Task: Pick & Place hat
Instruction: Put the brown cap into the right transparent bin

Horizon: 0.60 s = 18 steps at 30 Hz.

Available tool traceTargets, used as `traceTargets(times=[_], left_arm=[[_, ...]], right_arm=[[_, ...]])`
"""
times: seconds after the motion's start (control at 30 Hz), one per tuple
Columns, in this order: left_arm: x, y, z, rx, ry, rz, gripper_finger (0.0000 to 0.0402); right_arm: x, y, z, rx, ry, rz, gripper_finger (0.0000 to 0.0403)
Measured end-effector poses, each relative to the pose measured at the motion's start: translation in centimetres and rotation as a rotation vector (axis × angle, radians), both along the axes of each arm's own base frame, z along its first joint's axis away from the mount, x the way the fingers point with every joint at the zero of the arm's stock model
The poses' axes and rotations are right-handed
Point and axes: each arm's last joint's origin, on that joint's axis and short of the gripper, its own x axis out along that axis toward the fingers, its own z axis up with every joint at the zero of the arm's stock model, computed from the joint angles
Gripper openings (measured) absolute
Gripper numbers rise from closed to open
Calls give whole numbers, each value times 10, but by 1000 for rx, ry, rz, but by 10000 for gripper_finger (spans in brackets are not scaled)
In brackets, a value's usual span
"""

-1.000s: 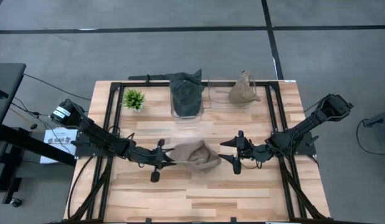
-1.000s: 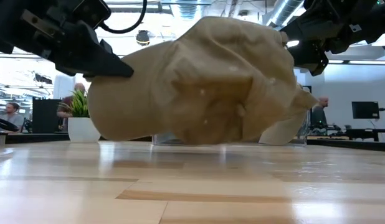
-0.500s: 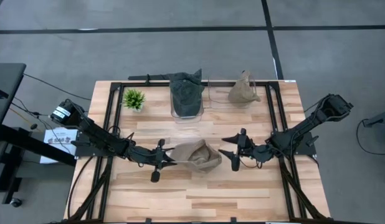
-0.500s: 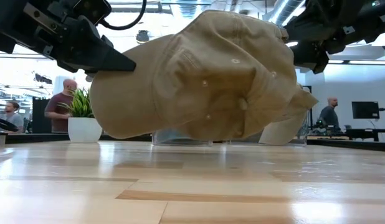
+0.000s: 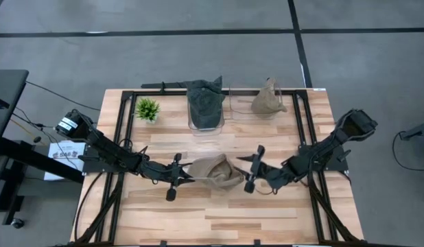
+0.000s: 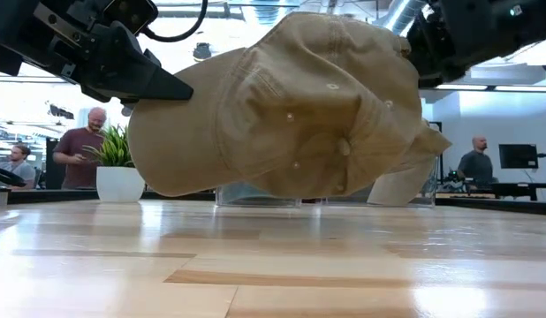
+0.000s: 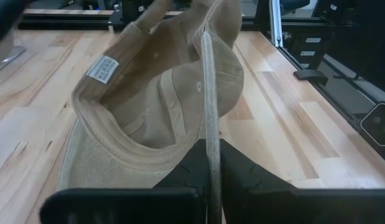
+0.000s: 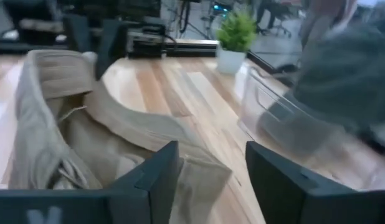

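Bare wood lies open along the near edge of the light wooden table [image 5: 219, 216]. Toward the far edge, a clear plastic bin [image 5: 205, 110], a second clear bin [image 5: 256, 110] and a small potted green plant [image 5: 147, 108] stand in the way.

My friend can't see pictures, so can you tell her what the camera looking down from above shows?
Two dark robot arms meet at a tan cap held above a wooden table: the left gripper is shut on its edge and the right gripper is open beside it. Along the far edge stand a small potted plant, a clear bin with a dark cap and another tan cap.
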Motion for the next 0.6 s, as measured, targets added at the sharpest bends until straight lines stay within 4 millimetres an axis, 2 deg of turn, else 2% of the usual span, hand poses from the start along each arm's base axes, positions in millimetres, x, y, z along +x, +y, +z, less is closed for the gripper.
traceTargets(times=[0.17, 0.27, 0.43, 0.6], left_arm=[[0, 0, 0, -3, 0, 1, 21], [0, 0, 0, -5, -2, 1, 19], [0, 0, 1, -32, -2, 0, 19], [1, -3, 5, -71, -35, -69, 19]], right_arm=[[22, 15, -1, -105, 44, 24, 134], [37, 17, -1, -163, 46, -59, 112], [58, 9, 1, -260, 43, -262, 83], [76, -5, 6, -287, 46, -358, 65]])
